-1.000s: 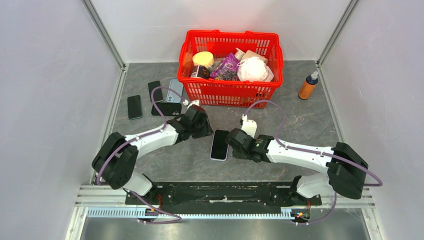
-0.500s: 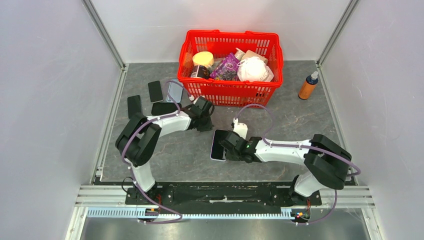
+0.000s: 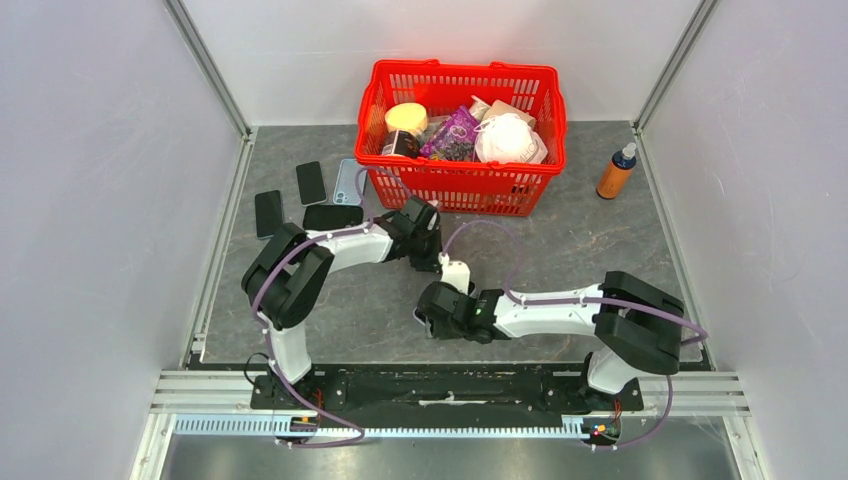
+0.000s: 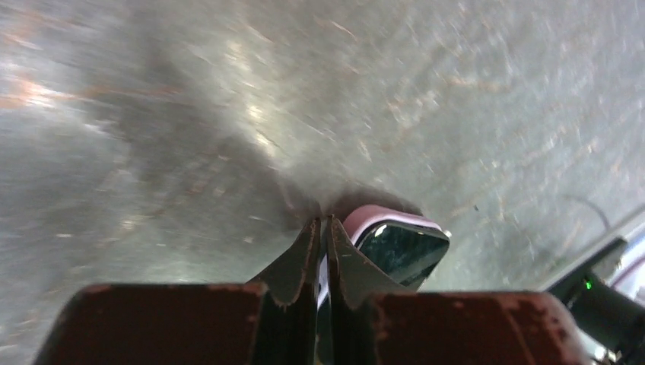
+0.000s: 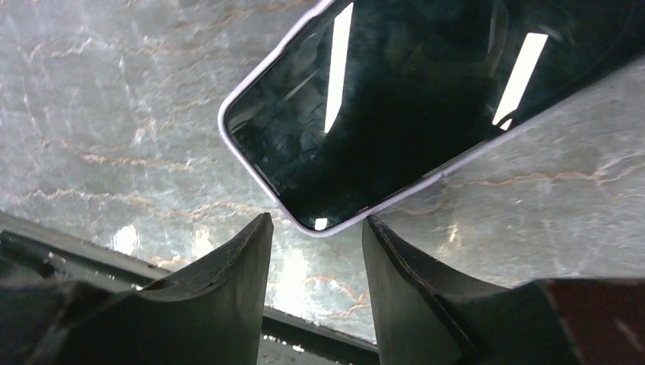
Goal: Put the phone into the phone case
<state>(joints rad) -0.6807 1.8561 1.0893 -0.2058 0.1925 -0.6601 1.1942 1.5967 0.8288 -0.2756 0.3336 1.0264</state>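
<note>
On the grey worktop, the left hand had swung in from the left side and narrowed almost shut. The right hand, half wide, had slid toward the near edge. The phone lay between them, mid-worktop.

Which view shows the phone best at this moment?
Right wrist: the phone fills the upper frame, its dark screen and lilac edge sharp, though one end is cut off. The left wrist view catches only one blurred corner. From the top it is almost wholly hidden.
</note>
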